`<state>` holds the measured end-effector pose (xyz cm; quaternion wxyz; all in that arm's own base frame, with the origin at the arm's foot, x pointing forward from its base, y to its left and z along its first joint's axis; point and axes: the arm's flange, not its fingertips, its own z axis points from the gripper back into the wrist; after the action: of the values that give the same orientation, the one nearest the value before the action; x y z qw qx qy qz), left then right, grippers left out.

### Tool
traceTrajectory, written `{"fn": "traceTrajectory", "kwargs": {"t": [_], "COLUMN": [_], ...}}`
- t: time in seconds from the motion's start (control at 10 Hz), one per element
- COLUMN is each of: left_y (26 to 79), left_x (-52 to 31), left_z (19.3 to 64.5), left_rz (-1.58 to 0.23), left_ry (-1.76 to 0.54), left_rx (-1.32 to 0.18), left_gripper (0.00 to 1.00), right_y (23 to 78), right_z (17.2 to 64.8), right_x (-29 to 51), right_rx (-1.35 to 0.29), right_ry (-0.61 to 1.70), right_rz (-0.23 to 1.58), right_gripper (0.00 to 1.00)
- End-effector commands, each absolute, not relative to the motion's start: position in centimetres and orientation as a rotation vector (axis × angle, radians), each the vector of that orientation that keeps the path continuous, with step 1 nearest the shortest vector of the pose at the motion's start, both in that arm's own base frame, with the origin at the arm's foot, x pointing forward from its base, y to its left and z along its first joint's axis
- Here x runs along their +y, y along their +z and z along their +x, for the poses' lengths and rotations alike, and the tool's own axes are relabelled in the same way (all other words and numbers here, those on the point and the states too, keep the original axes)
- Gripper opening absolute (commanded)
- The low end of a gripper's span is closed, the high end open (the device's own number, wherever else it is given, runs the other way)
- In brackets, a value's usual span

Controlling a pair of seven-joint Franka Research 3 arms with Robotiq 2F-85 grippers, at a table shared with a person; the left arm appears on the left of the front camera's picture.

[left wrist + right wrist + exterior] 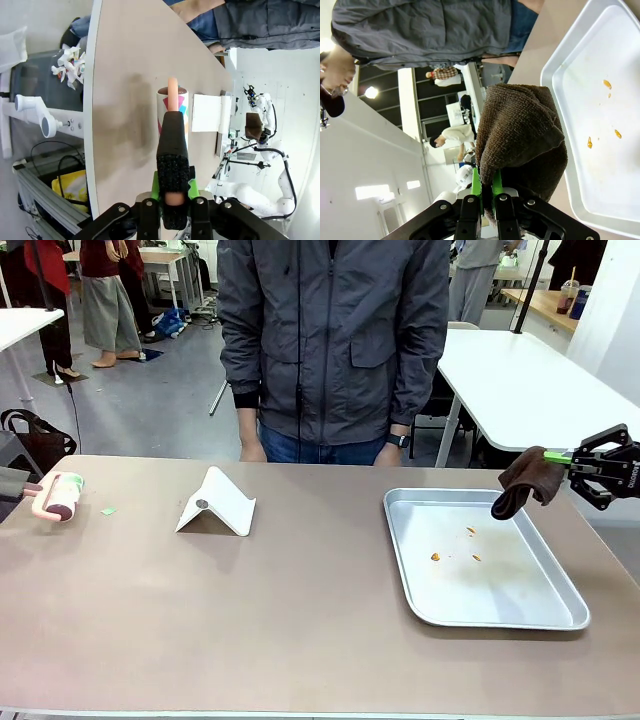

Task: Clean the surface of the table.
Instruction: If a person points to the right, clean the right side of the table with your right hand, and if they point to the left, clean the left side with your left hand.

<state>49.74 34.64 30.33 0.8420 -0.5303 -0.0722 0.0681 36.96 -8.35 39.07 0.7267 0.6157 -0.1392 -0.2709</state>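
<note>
The right tool [560,458], pinched shut on a brown cloth [522,480] above the metal tray [500,624], should lay it flat on the taupe counter [300,630] spread below and press evenly, while the left tool [172,189] grips a lint roller [62,496] at the counter's left edge.

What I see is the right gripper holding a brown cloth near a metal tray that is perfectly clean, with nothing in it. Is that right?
Not quite. The right gripper does hold the brown cloth near the metal tray, but the tray is not clean: a few small orange bits lie in it, as the front view shows.
</note>
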Motion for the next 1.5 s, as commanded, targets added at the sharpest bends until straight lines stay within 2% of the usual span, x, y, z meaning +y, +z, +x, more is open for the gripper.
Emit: {"fn": "traceTrajectory", "kwargs": {"t": [0.0, 0.3, 0.9, 1.4], "left_y": [30.0, 29.4, 28.6, 29.5], "left_x": [33.6, 32.8, 29.4, 25.0], "left_z": [49.3, 50.0, 52.7, 55.8], "left_rz": [-1.124, -1.079, -1.038, -1.033], "left_ry": [0.157, 0.170, 0.176, 0.139], "left_rx": [-0.165, -0.169, 0.029, 0.081], "left_gripper": [0.22, 0.22, 0.22, 0.22], "right_y": [39.5, 39.5, 39.5, 39.5], "right_z": [36.9, 36.9, 36.9, 36.9], "right_x": [-8.2, -8.2, -8.2, -8.2], "right_rx": [-0.311, -0.311, -0.311, -0.311], "right_ry": [-0.587, -0.587, -0.587, -0.587], "right_rz": [1.364, 1.364, 1.364, 1.364], "right_gripper": [0.00, 0.00, 0.00, 0.00]}}
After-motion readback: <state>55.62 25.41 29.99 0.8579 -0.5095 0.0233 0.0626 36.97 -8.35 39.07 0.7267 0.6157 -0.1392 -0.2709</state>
